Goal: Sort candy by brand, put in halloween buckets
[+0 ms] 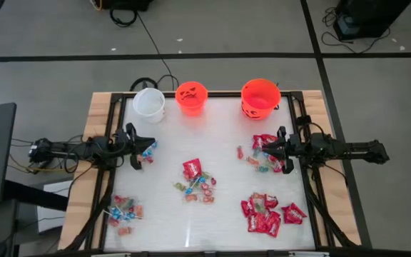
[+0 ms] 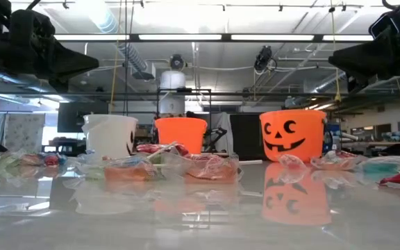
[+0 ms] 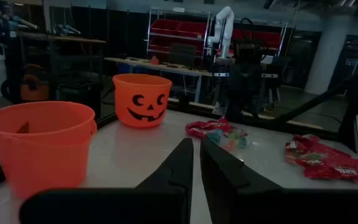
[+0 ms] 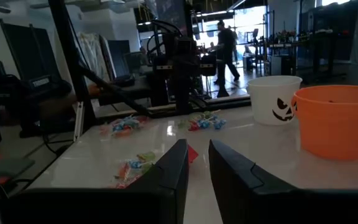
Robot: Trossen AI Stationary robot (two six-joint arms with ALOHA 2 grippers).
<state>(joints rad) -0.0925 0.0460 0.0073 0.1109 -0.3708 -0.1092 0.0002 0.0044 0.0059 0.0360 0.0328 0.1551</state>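
— High view first: where are the arms?

— One on each side of the table [image 1: 102,107]. The left gripper [image 1: 143,146] hangs over the left part, beside a small cluster of blue and pink candy [image 1: 148,152]. The right gripper [image 1: 273,148] is across from it, above a mixed heap of red packets and small sweets [image 1: 262,153].

— Holding anything?

— Not that I can see. In the left wrist view the left fingers [image 3: 178,165] stand nearly together, only a thin slit between them, nothing in it. The right fingers [image 4: 174,163] leave a narrow gap, also bare.

— And the pails?

— Three in a row along the far edge: white bucket [image 1: 149,102], small orange bucket [image 1: 191,98], larger orange bucket [image 1: 260,98] with its black grin plain in the low view.

— The rest of the sweets?

— Spread in piles. A mixed pile in the middle [image 1: 196,182], lollipops and small pieces at the near left [image 1: 125,212], and a heap of shiny red packets at the near right [image 1: 268,213]. A person stands far back in the room in the right wrist view [image 4: 227,46].
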